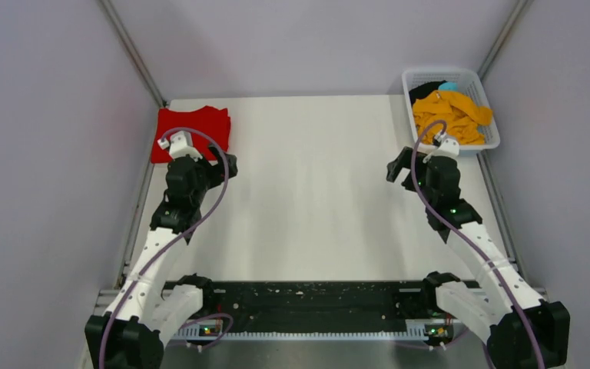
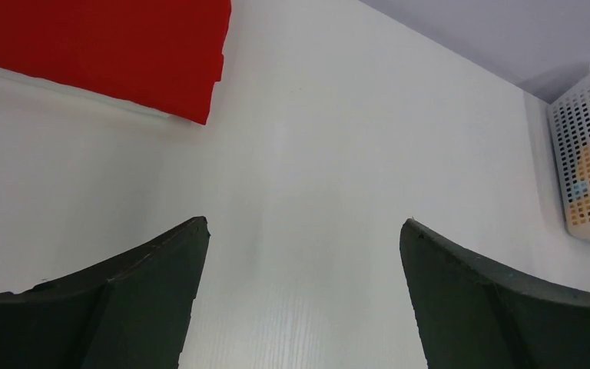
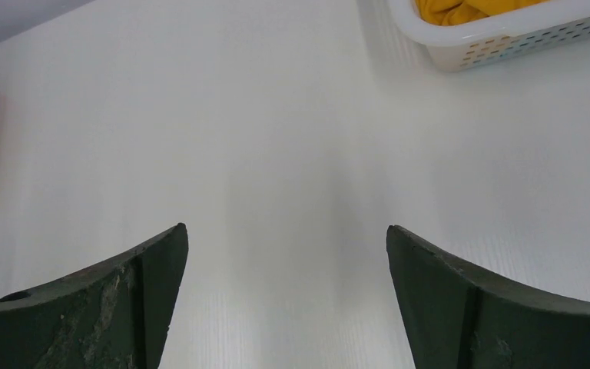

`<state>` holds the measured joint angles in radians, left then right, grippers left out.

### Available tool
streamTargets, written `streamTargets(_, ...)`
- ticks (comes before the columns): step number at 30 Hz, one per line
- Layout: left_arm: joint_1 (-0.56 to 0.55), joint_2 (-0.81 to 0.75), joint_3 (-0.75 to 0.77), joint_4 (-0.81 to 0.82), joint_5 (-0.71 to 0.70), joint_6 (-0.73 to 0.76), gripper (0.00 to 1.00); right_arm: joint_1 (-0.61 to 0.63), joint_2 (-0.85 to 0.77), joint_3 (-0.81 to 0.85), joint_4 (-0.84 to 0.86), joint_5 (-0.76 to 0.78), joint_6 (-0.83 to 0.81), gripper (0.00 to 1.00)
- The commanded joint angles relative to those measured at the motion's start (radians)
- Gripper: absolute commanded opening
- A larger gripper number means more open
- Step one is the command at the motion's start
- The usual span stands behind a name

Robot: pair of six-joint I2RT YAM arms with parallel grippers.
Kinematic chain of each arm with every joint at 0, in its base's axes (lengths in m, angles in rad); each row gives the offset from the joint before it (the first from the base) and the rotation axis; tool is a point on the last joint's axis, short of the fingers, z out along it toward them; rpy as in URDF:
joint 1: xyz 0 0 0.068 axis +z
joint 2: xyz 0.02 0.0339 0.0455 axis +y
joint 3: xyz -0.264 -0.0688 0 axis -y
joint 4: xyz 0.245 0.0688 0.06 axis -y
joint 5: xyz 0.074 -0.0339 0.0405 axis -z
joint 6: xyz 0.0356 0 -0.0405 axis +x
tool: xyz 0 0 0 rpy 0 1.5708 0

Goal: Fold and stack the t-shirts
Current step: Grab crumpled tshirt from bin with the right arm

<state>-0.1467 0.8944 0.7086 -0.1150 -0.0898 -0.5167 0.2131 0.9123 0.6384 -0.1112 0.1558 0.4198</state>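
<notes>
Hovering over the table [image 1: 307,200], left gripper [image 2: 303,224] and right gripper [image 3: 286,229], jaws spread.

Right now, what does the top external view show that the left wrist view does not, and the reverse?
Only top external: both arms, the right gripper, and the open top of the white mesh basket, where the orange-yellow t-shirt lies heaped with a black t-shirt and a cyan-blue t-shirt at its far end.
Only left wrist: the left gripper close up, fingers wide apart over bare table, and the layered edge of the folded red t-shirt.
Both: the red t-shirt at the table's far left, the basket at far right.
</notes>
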Motion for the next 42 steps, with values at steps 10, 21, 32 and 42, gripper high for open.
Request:
streamTargets(10,-0.002,0.029,0.022,0.072,0.025,-0.042,0.99,-0.004,0.217,0.276,0.056,0.204,-0.091,0.99)
streamTargets(21,-0.002,0.069,0.079,0.092,0.026,0.005,0.99,-0.251,0.801,0.981,-0.332,0.251,-0.121,0.99)
streamTargets(32,-0.003,0.096,0.083,0.075,0.007,0.009,0.99,-0.383,1.189,1.349,-0.601,0.144,-0.109,0.92)
streamTargets(42,-0.002,0.125,0.103,0.064,0.031,0.012,0.99,-0.388,1.342,1.479,-0.596,0.048,-0.129,0.57)
